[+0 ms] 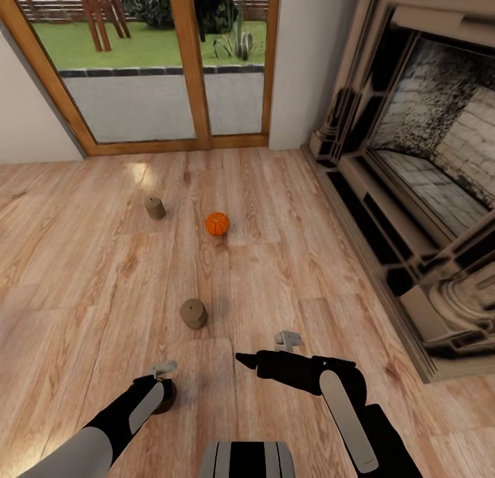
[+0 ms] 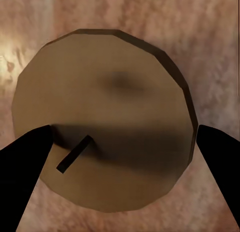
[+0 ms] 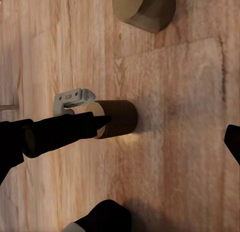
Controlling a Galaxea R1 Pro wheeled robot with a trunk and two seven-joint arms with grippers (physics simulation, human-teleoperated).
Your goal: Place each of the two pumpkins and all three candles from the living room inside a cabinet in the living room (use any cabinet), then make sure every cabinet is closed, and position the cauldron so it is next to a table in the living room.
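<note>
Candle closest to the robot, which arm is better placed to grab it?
Left. Its pincer is open right above that candle, one finger on each side. The right pincer hangs over bare floor, off to the side.

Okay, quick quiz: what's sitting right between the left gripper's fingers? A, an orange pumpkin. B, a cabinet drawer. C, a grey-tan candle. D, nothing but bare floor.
C: in the left wrist view the candle's round top with its dark wick lies between the open left gripper's two fingertips, wooden floor around it.

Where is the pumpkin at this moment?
In the head view, the pumpkin sits on the wooden floor ahead of the robot, right of the far candle, beyond the nearer candle, left of the fireplace.
</note>
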